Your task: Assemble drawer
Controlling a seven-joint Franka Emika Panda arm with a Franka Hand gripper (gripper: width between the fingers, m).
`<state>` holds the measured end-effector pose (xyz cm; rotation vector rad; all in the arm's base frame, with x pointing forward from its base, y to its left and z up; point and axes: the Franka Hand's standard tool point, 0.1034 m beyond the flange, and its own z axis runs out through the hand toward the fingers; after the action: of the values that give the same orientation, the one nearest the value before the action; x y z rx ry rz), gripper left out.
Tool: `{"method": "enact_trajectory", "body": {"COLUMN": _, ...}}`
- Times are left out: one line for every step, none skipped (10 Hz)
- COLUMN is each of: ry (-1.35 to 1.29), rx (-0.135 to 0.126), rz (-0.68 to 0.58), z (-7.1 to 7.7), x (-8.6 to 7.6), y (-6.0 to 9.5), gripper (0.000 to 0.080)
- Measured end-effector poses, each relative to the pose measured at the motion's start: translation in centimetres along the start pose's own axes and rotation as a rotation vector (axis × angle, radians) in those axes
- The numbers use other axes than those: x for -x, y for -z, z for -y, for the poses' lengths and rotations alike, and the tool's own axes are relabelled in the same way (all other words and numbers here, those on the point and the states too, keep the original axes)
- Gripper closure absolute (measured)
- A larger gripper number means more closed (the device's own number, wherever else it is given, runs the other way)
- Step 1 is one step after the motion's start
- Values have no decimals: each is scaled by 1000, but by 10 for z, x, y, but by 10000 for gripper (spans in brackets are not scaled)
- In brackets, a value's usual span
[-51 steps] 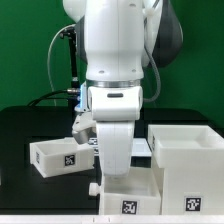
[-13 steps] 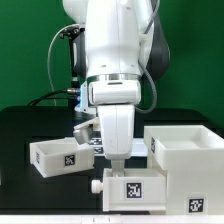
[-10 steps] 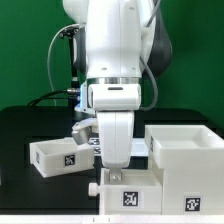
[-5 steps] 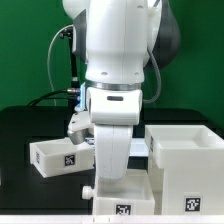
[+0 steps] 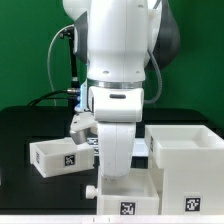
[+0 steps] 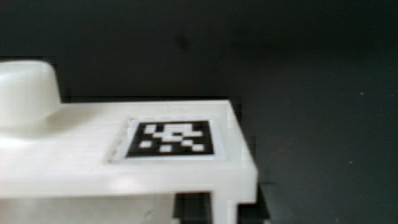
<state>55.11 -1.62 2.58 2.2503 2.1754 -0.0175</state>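
Observation:
One shallow white drawer tray (image 5: 140,192) sits at the front centre, with its marker (image 5: 128,209) facing the camera and a round knob (image 5: 90,187) on the exterior view's left. My gripper (image 5: 118,178) reaches down into it and is shut on its wall; the fingertips are hidden. In the wrist view the tray's marked face (image 6: 173,139) and knob (image 6: 22,90) show at the left, above my gripper (image 6: 214,208). The tall square casing (image 5: 190,160) stands just to the tray's right. The second tray (image 5: 55,156) lies at the left.
The marker board (image 5: 92,144) lies on the black table behind the arm, mostly hidden. Black cables hang behind the arm at the exterior view's left. The held tray is at the table's front edge, close to the casing's side.
Over the last second the held tray moved with my gripper down and toward the camera, a little to the exterior view's left. Since half a second ago it has barely shifted.

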Motion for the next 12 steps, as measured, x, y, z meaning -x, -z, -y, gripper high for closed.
{"method": "enact_trajectory", "body": {"ry": -1, "rx": 0, "rz": 0, "z": 0, "x": 0, "y": 0, "gripper": 761}}
{"method": "enact_trajectory", "body": {"ry": -1, "rx": 0, "rz": 0, "z": 0, "x": 0, "y": 0, "gripper": 761}}
{"method": "enact_trajectory", "body": {"ry": 1, "rx": 4, "rz": -1, "z": 0, "x": 0, "y": 0, "gripper": 761}}
{"method": "enact_trajectory", "body": {"ry": 2, "rx": 16, "rz": -4, "z": -1, "x": 0, "y": 0, "gripper": 761}}
{"method": "enact_trajectory", "body": {"ry": 4, "rx": 25, "rz": -7, "z": -1, "x": -2, "y": 1, "gripper": 761}}
{"method": "enact_trajectory", "body": {"ry": 3, "rx": 30, "rz": -8, "z": -2, "x": -3, "y": 3, "gripper": 761}}
{"method": "enact_trajectory", "body": {"ry": 4, "rx": 33, "rz": -9, "z": -3, "x": -4, "y": 3, "gripper": 761}}
{"method": "enact_trajectory", "body": {"ry": 3, "rx": 31, "rz": -9, "z": -2, "x": -4, "y": 2, "gripper": 761}}
{"method": "enact_trajectory", "body": {"ry": 3, "rx": 30, "rz": -9, "z": -2, "x": -4, "y": 2, "gripper": 761}}
{"method": "enact_trajectory", "body": {"ry": 3, "rx": 30, "rz": -9, "z": -2, "x": -4, "y": 1, "gripper": 761}}
{"method": "enact_trajectory", "body": {"ry": 4, "rx": 30, "rz": -9, "z": -2, "x": -4, "y": 1, "gripper": 761}}
{"method": "enact_trajectory", "body": {"ry": 12, "rx": 40, "rz": -14, "z": -3, "x": -7, "y": 2, "gripper": 761}}
